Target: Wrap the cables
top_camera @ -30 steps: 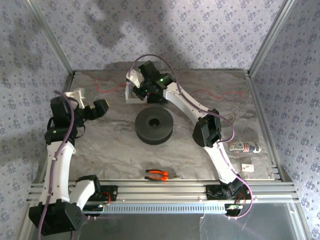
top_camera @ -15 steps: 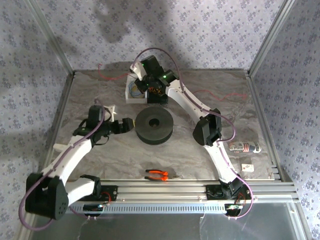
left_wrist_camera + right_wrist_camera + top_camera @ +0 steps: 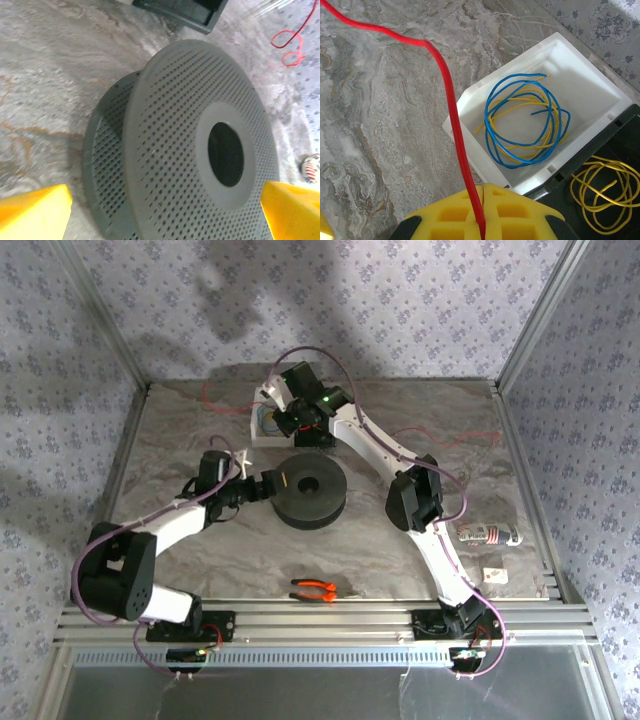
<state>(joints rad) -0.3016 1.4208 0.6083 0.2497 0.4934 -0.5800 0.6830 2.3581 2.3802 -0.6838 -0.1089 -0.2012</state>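
The thin, glossy red cable (image 3: 451, 110) is seen clamped in the right tool (image 3: 482, 220), above the white tray (image 3: 585, 85) behind the spool (image 3: 310, 492). That perforated dark spool is laid flat on the marbled bench (image 3: 480, 480), hub upright. It is faced by the left tool (image 3: 258, 487), yellow pads (image 3: 35, 210) spread apart, just beside its left rim.

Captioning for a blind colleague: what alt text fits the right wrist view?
The right pincer is shut on a red cable that runs away over the marbled table. Beside it, a white bin holds coiled blue and yellow wires.
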